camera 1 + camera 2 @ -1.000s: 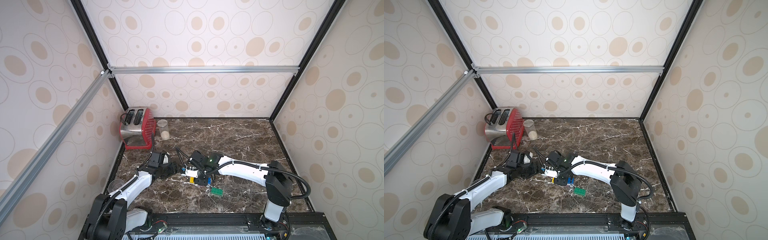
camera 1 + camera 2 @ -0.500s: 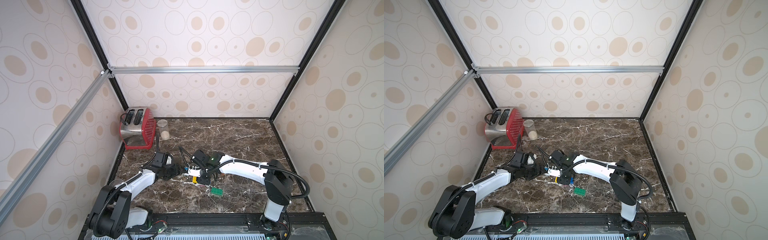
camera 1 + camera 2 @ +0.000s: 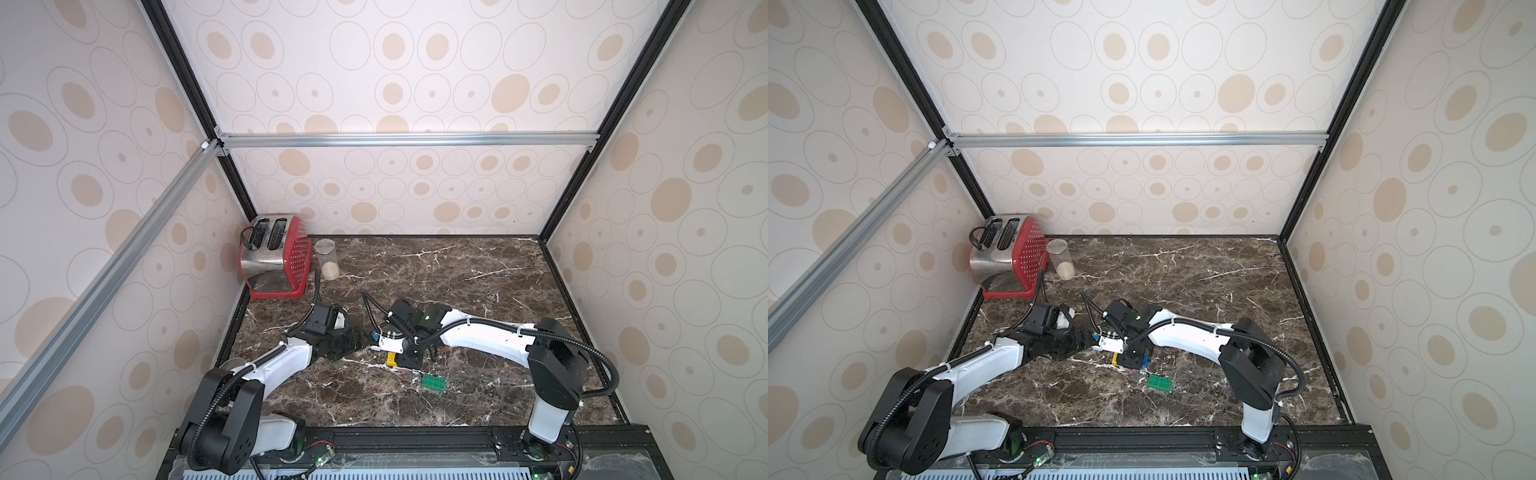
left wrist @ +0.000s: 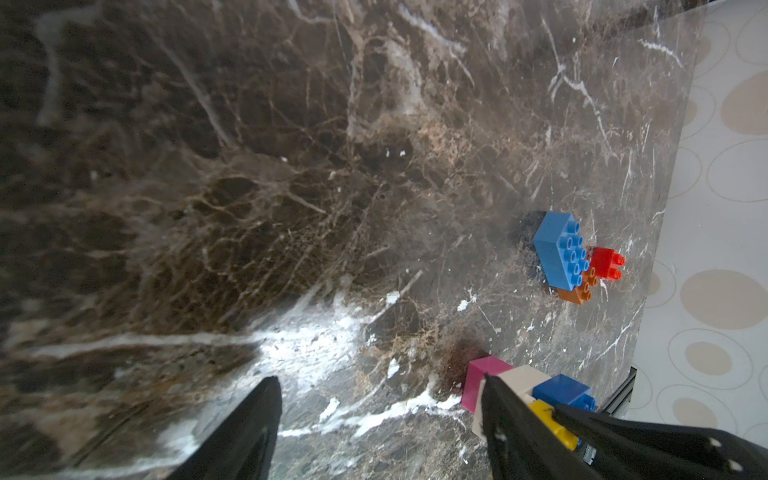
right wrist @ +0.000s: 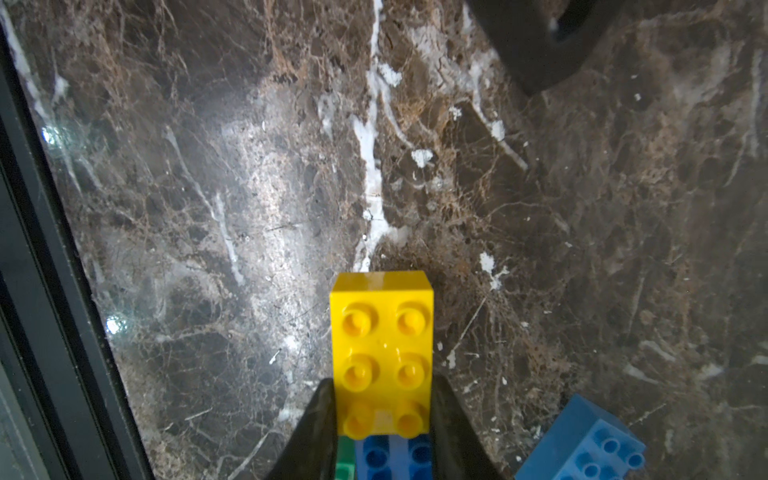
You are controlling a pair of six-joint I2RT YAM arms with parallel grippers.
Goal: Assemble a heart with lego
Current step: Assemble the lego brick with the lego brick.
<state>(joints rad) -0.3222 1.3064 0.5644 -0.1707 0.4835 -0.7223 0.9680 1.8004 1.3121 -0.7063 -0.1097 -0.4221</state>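
Yellow brick (image 5: pixel 382 332): glossy plastic, oblong, six round studs; joined to a pink-white-blue brick stack (image 4: pixel 521 376). Long axis runs along the right gripper (image 5: pixel 382 384), which pinches it. Veined marble table (image 3: pixel 457 270), toward front edge. Left gripper (image 4: pixel 380 379) spread.

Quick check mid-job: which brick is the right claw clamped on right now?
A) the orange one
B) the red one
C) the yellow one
C: in the right wrist view the right claw has its two fingers closed on the sides of the yellow brick. The left wrist view shows the red brick and orange brick in a cluster with a blue brick.
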